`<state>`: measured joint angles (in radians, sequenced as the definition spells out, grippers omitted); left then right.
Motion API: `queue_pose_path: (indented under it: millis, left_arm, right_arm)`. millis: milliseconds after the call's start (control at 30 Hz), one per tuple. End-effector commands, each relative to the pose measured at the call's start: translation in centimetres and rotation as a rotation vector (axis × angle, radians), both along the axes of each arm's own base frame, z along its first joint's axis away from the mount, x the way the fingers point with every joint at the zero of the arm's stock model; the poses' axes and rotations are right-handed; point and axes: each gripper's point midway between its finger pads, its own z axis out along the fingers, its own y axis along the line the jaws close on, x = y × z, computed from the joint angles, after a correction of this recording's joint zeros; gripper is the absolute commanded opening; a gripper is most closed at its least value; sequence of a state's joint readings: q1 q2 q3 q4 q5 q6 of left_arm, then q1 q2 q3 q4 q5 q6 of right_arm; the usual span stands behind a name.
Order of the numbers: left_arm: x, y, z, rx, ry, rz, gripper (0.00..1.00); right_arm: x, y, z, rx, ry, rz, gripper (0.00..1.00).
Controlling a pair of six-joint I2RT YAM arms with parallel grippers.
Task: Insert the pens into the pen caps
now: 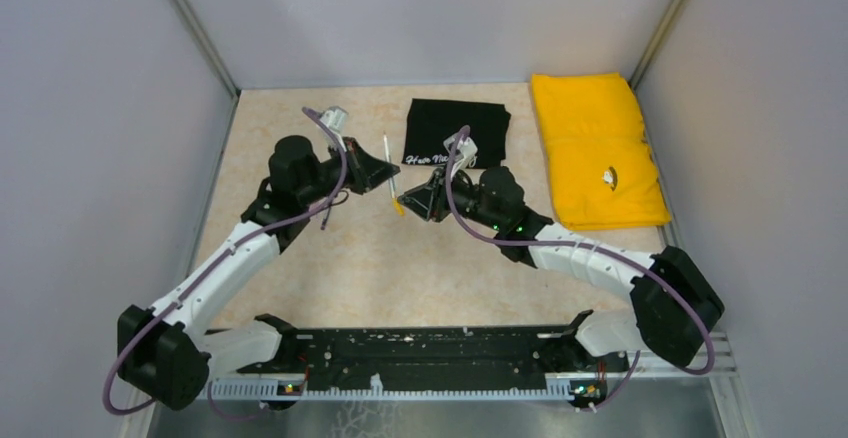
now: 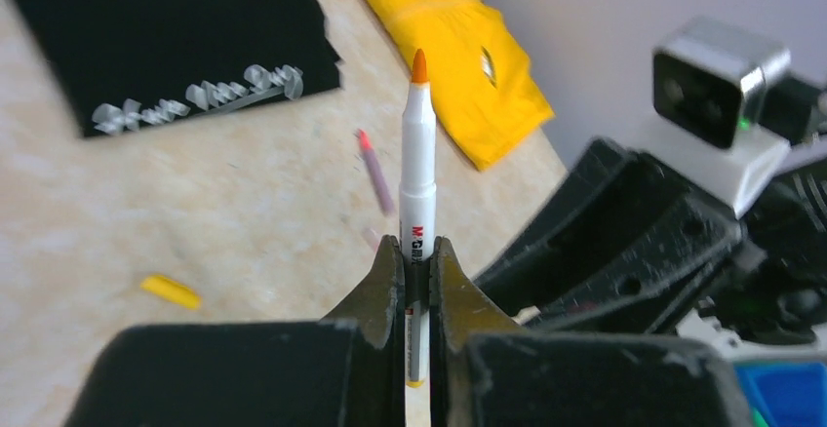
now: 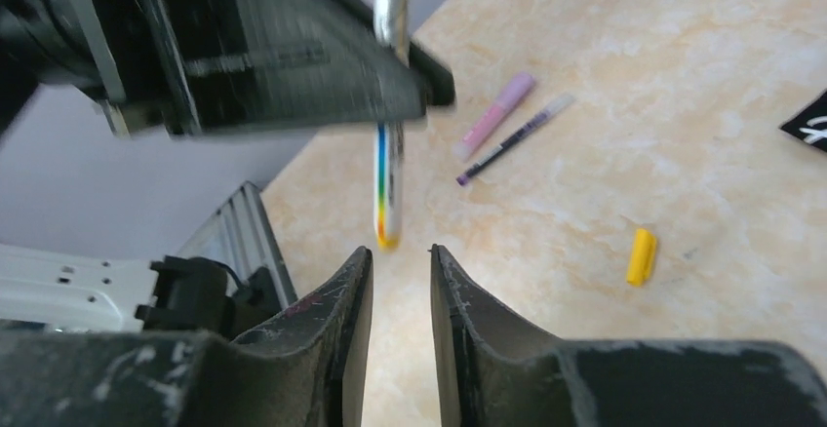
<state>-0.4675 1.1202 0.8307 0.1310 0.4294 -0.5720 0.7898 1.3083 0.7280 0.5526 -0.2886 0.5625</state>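
Note:
My left gripper point(image 2: 417, 247) is shut on the white marker pen point(image 2: 417, 174) and holds it upright off the table, orange tip point(image 2: 419, 66) pointing away. From above, the pen point(image 1: 388, 163) sits between both grippers. My right gripper point(image 3: 400, 252) is open and empty; the pen's yellow rear end point(image 3: 387, 237) hangs just beyond its fingertips. A yellow cap point(image 3: 641, 255) lies on the table, also in the left wrist view point(image 2: 171, 291). A pale pink-lilac piece point(image 3: 497, 115) and a thin purple-tipped pen point(image 3: 515, 137) lie side by side beyond.
A black cloth with white lettering point(image 1: 457, 130) lies at the back centre and a folded yellow cloth point(image 1: 595, 148) at the back right. Grey walls close in both sides. A blurred pinkish pen point(image 2: 374, 169) lies on the table near the black cloth.

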Motion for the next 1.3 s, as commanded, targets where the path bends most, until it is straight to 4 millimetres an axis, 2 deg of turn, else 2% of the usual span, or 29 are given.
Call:
queue_pose_path:
  millis: [0,133,233,333,567,767,833,967,1267]
  left_arm:
    - [3.3,4.8,0.8,0.159,-0.054,0.175,0.00]
    - [4.3,9.2,0.1,0.277,-0.065,0.337,0.00]
    - [4.1,11.8,-1.0,0.363,-0.071,0.432,0.00]
    - [3.3,13.8,-1.9,0.415,-0.077,0.509,0.00]
    - [1.2,17.3,-3.0,0.445,-0.095,0.659,0.00]
    - [0.7,17.8,-3.5,0.458,-0.092,0.673,0.00]
    - [0.8,17.7,-3.4,0.453,-0.093,0.670,0.00]
    - [0.8,17.5,-3.2,0.448,-0.099,0.665,0.00]
    - [0.7,17.3,-2.9,0.436,-0.107,0.655,0.00]
  right_arm:
    - [0.8,-1.0,1.5,-0.106,-0.099,-0.046,0.30]
    - [2.4,-2.0,-0.6,-0.257,-0.052,-0.121,0.35]
    - [3.8,-1.9,-3.7,-0.404,0.028,-0.148,0.37]
    - [4.3,-1.2,-7.5,-0.576,0.127,-0.089,0.38]
    - [6.1,0.9,-12.4,-0.770,0.241,-0.009,0.38]
    - [8.8,2.1,-14.7,-0.868,0.249,-0.024,0.39]
    - [9.4,2.4,-16.1,-0.907,0.260,-0.016,0.40]
    - [10.3,3.0,-17.2,-0.934,0.260,-0.018,0.41]
    - [10.6,4.1,-19.2,-0.974,0.272,0.012,0.40]
